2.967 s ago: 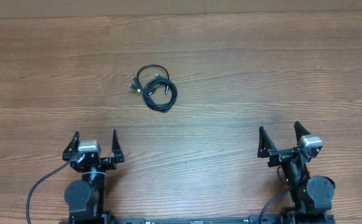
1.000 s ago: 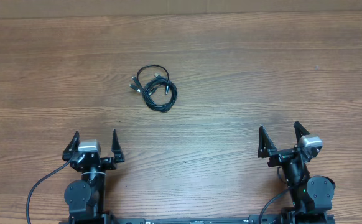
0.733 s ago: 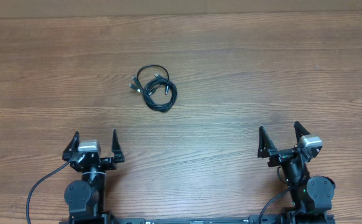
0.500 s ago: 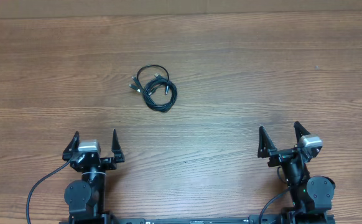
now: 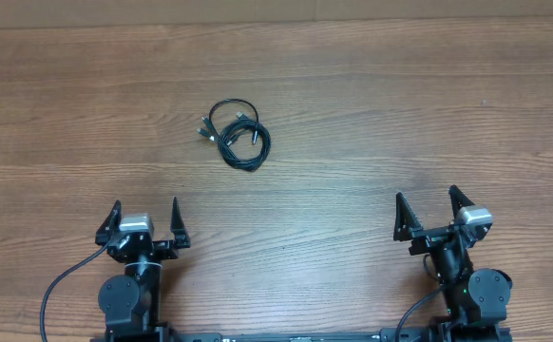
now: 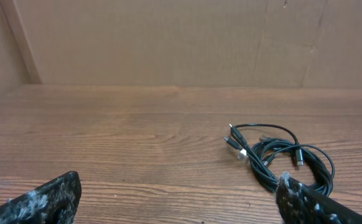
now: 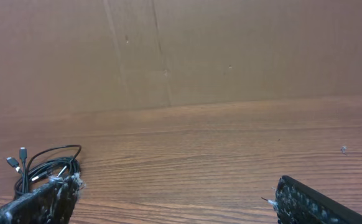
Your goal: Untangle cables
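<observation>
Cables (image 5: pixel 238 134) lie bunched well apart from left pincer (image 5: pixel 145 203) and right pincer (image 5: pixel 426 193) (both released).

Black cables (image 5: pixel 238 134) — silver-tipped plugs, brown wood-grain table (image 5: pixel 400 114), black hands

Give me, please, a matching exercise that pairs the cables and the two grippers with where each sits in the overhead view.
Things:
1. cables
2. left gripper
3. right gripper

Places and states:
A. bottom right of the overhead view, open, holding nothing
B. bottom left of the overhead view, open, holding nothing
C. upper left of centre, lying in a tangled coil, untouched

Pairs: 1-C; 2-B; 3-A
</observation>
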